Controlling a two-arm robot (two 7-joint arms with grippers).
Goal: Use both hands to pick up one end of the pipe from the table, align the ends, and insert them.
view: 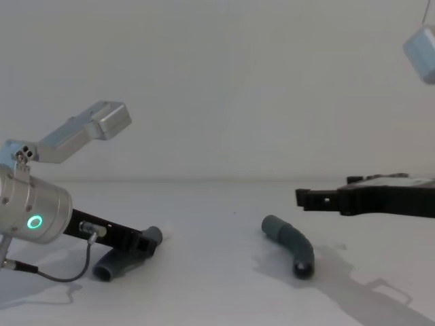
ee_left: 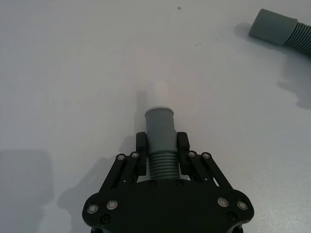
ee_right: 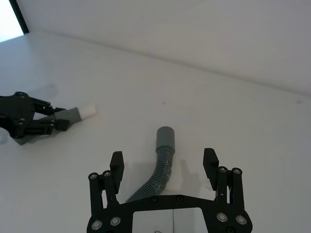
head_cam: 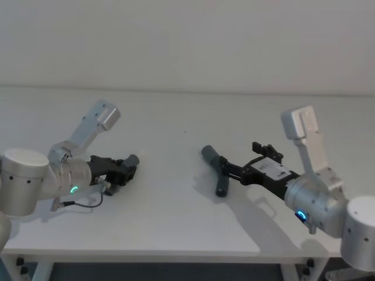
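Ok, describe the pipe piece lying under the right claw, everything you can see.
The right pipe piece is a short, dark grey hose that looks like rubber or plastic, with a ribbed, bent middle and smooth round cuffs. It lies flat on the table, one cuff pointing toward the far wall. The open right claw hovers above it, fingers either side, not touching.

Table (head_cam: 176, 228): matt white-grey, smooth. Left pipe piece (ee_left: 160, 128): matt dark grey, looks like flexible plastic, with a ribbed middle, smooth cuff and paler whitish tip. Right pipe piece (ee_right: 158, 172): same matt grey, ribbed, smooth cuff. Left gripper (ee_left: 162, 145) and right gripper (ee_right: 163, 159): matt black, with shiny metal screws (ee_left: 112, 205). Left arm (view: 34, 204) and right arm (head_cam: 319, 196): satin silver, metal-looking.
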